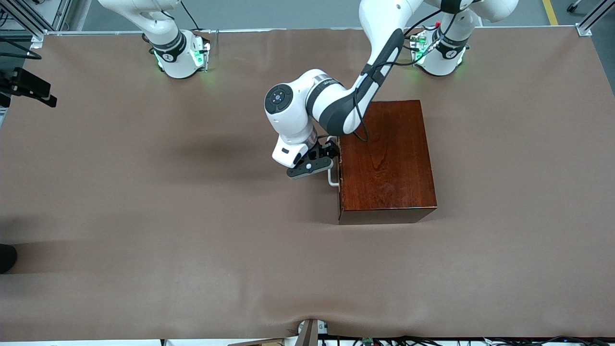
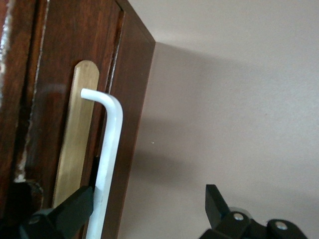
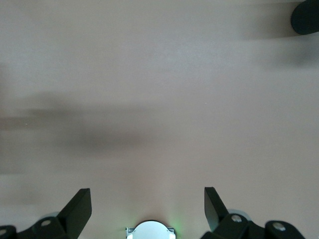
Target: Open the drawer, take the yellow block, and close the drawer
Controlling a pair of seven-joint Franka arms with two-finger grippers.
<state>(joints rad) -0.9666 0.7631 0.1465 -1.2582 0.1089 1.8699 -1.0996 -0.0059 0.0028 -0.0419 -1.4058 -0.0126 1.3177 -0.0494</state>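
Observation:
The dark reddish-brown wooden box stands on the table in front of the left arm's base. Its drawer is shut, and the front faces the right arm's end of the table. The white bar handle sticks out from that front. My left gripper is at the handle and open. In the left wrist view the handle stands between the fingers of my left gripper, right against one finger and well apart from the other. The yellow block is hidden. My right gripper waits, open and empty, over bare table.
The brown table cover spreads wide toward the right arm's end and toward the front camera. The right arm's base stands at the back edge. A dark shape sits at the table's edge at the right arm's end.

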